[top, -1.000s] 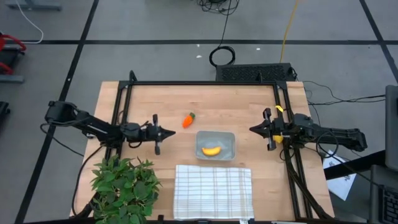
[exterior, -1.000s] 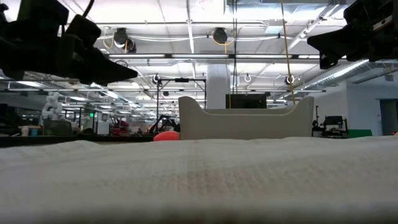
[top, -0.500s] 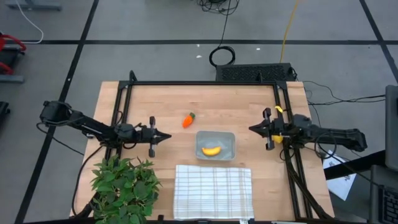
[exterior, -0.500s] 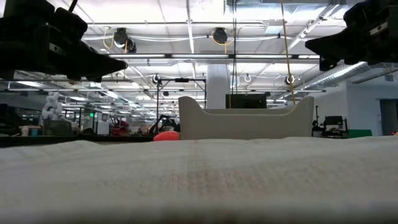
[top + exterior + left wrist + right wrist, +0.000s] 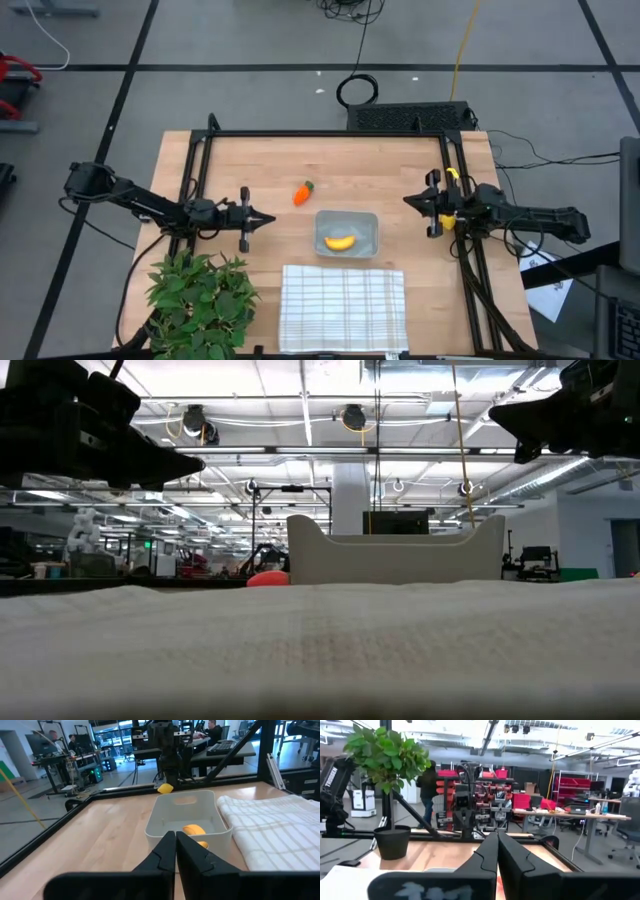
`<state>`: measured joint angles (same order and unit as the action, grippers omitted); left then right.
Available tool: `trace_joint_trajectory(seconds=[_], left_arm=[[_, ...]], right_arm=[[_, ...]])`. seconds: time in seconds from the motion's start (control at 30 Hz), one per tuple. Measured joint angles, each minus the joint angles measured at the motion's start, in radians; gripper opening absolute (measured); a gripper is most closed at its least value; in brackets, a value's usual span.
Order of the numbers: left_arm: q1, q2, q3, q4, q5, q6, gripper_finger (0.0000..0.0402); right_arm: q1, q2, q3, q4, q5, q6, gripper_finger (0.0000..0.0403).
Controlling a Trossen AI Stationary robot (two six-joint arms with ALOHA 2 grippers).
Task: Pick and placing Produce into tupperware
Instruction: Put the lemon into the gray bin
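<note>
The tupperware (image 5: pixel 347 232) stands mid-table with a yellow banana (image 5: pixel 340 241) lying inside it; both also show in the left wrist view (image 5: pixel 186 815). An orange carrot (image 5: pixel 302 192) with a green top lies on the wood just beyond the tupperware's far left corner. A small yellow piece (image 5: pixel 449 174) shows beside my right arm, also in the left wrist view (image 5: pixel 165 787). My left gripper (image 5: pixel 270 218) is shut and empty, left of the tupperware, above the table. My right gripper (image 5: pixel 406 203) is shut and empty, right of the tupperware, held high.
A white checked cloth (image 5: pixel 343 308) lies at the near edge in front of the tupperware. A leafy green plant (image 5: pixel 200 298) stands at the near left corner. A black frame (image 5: pixel 325 134) runs along the table's far and side edges.
My left gripper has drawn back a little toward the table's left edge and slightly toward the near edge, staying shut. My right gripper has stayed about where it was. The produce and the tupperware have kept still.
</note>
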<state>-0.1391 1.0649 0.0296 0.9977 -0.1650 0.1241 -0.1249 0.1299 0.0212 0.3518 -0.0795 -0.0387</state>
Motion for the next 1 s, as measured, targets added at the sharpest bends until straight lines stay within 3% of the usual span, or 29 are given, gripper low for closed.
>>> trace_joint_trajectory(seconds=[0.2, 0.53, 1.0], left_arm=[[0.0, 0.0, 0.0, 0.0, 0.0, 0.002, 0.0002], [0.0, 0.0, 0.0, 0.001, -0.001, 0.003, 0.0028], [0.0, 0.0, 0.0, 0.002, -0.002, 0.003, 0.0005]], right_arm=[[0.0, 0.0, -0.002, -0.004, 0.0, -0.026, 0.0], [0.0, 0.0, -0.002, -0.005, 0.0, -0.034, 0.0], [0.0, 0.0, -0.003, -0.005, 0.0, -0.034, 0.0]])
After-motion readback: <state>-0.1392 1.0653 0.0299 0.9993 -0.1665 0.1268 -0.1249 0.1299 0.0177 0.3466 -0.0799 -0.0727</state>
